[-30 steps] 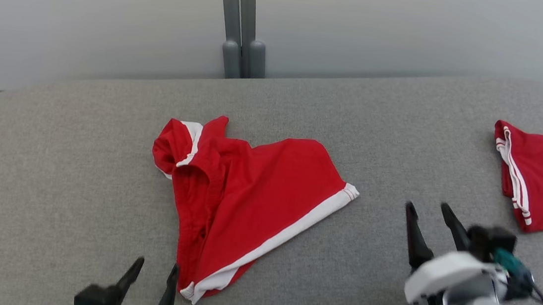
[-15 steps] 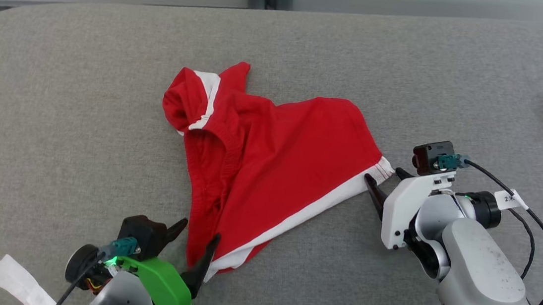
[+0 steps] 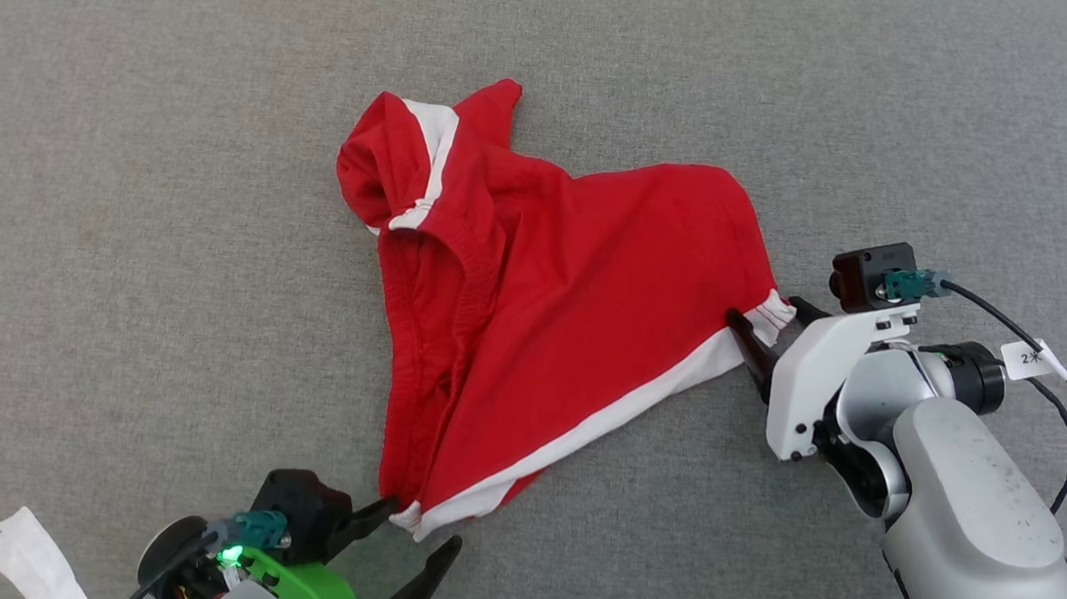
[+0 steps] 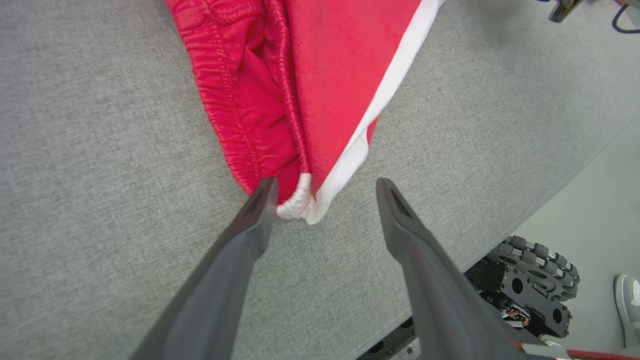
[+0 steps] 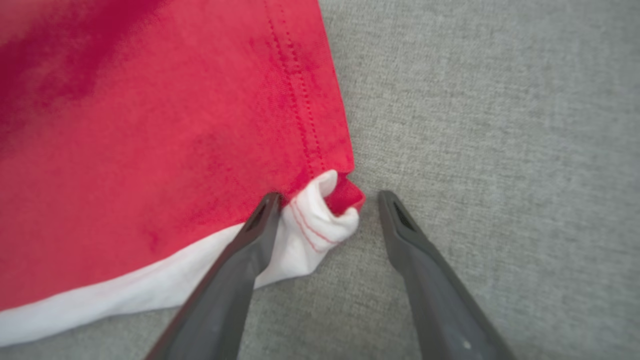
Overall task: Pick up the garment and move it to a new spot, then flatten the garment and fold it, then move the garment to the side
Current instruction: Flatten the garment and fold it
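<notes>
- The garment (image 3: 541,320) (red shorts with white trim, by the look of the waistband) lies rumpled in the middle of the grey surface (image 3: 112,200); its far-left end is folded over on itself, with a white band showing.
- The left gripper (image 3: 422,527) sits at the near corner of the garment; its jaws stand wide apart and hold nothing.
- In the left wrist view the left gripper (image 4: 326,187) has the white-edged corner between its fingers; one fingertip (image 4: 265,192) touches the red waistband, while the other stands clear of the cloth, over bare surface.
- The right gripper (image 3: 765,309) is at the garment's right corner, jaws likewise wide open and not clamped on anything.
- In the right wrist view the right gripper (image 5: 328,197) straddles the corner, which is bunched into a small white and red lump; the lump lies against one finger (image 5: 260,220), and the other finger is just beside it, apart.
- Past the surface's edge, the left wrist view shows pale floor (image 4: 590,200), a wheel (image 4: 535,280) and a grey shoe (image 4: 627,300).
</notes>
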